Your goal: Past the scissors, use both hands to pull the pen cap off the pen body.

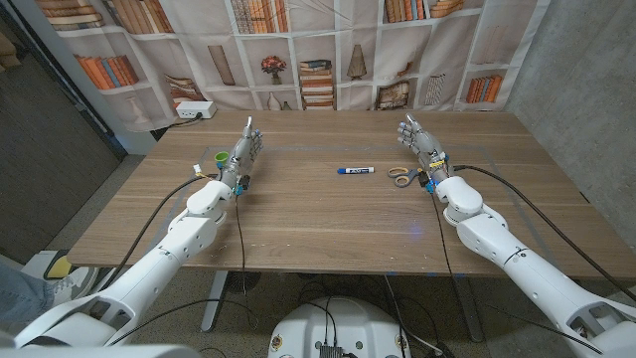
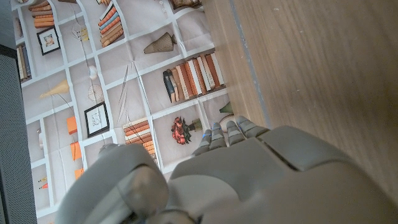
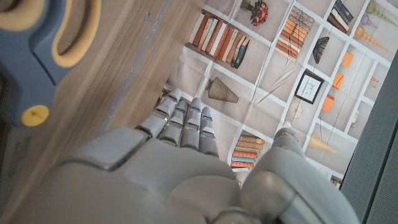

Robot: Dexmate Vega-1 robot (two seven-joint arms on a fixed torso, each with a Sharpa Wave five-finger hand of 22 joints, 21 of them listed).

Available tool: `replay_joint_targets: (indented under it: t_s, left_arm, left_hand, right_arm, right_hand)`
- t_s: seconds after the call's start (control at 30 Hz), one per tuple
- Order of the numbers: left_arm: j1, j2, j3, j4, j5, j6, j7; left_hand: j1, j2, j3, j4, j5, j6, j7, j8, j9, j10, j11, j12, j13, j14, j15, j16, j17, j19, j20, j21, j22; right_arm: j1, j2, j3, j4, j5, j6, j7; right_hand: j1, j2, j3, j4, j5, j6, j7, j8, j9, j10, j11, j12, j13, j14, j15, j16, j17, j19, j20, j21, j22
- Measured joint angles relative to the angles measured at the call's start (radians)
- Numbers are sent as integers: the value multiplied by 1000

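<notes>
A blue-and-white pen (image 1: pixel 354 170) lies crosswise near the table's middle, its blue cap on. Scissors (image 1: pixel 402 176) with blue-and-tan handles lie just right of it; their handles (image 3: pixel 37 43) loom large in the right wrist view. My right hand (image 1: pixel 422 144) hovers above the table just right of the scissors, fingers straight and pointing away, holding nothing. My left hand (image 1: pixel 243 151) hovers far to the pen's left, fingers extended, empty too. Each wrist view looks along that hand's palm (image 2: pixel 261 180) (image 3: pixel 155 174) at straight fingers.
A green cup-like object (image 1: pixel 222 158) sits right beside my left hand. A white power strip (image 1: pixel 196 111) lies at the table's far left corner. A bookshelf-print backdrop hangs behind the table (image 1: pixel 318 219).
</notes>
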Motion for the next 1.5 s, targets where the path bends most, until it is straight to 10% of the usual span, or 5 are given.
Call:
replay_joint_targets:
  t_s: [0.33,0.47,0.93,1.23,1.5]
  left_arm:
    - [17,28,-7,-13,29,-72,-33]
    - [17,35,-7,-3,46,-95,-38]
    - [-50,-19,12,184,100,-313,-128]
    - [-48,-25,14,186,100,-351,-140]
    - [-25,-9,11,138,100,-342,-125]
  left_hand:
    - [12,12,-2,-6,0,48,-6,14,0,48,-2,15,0,47,-12,8,0,48,2,13,0]
    - [25,14,-4,-10,0,74,-6,17,0,70,-6,21,0,78,-13,11,0,82,3,20,-2]
    - [38,1,-15,-21,0,103,-15,17,0,105,-5,23,0,121,-15,14,0,125,7,28,-3]
    - [47,-3,-12,-24,0,110,-11,17,0,108,-2,23,0,130,-13,14,0,125,7,28,-3]
    - [55,5,-12,-24,0,119,-10,17,0,116,-3,23,0,139,-11,14,0,125,7,28,-3]
  right_arm:
    - [-36,-33,-20,-112,-118,-56,-83]
    - [-43,-41,-27,-137,-168,-84,-112]
    - [-50,-72,-81,-272,-371,-247,-192]
    - [-15,-96,-130,-348,-504,-400,-193]
    - [25,-121,-176,-399,-600,-544,-128]
  right_hand:
    - [39,2,12,-23,0,11,-21,4,0,6,-16,0,0,8,-9,0,0,13,1,0,0]
    - [94,6,29,-46,-2,4,-64,3,0,14,-68,0,0,25,-6,0,0,21,1,0,0]
    - [188,2,55,-71,-8,31,-131,4,2,41,-131,6,0,47,-16,4,0,43,1,0,0]
    - [248,-21,59,-76,-8,43,-154,4,5,55,-145,8,5,4,-11,-5,0,51,71,0,0]
    - [270,-19,59,-75,-8,55,-166,4,5,65,-154,8,5,-5,-14,-5,0,51,82,0,0]
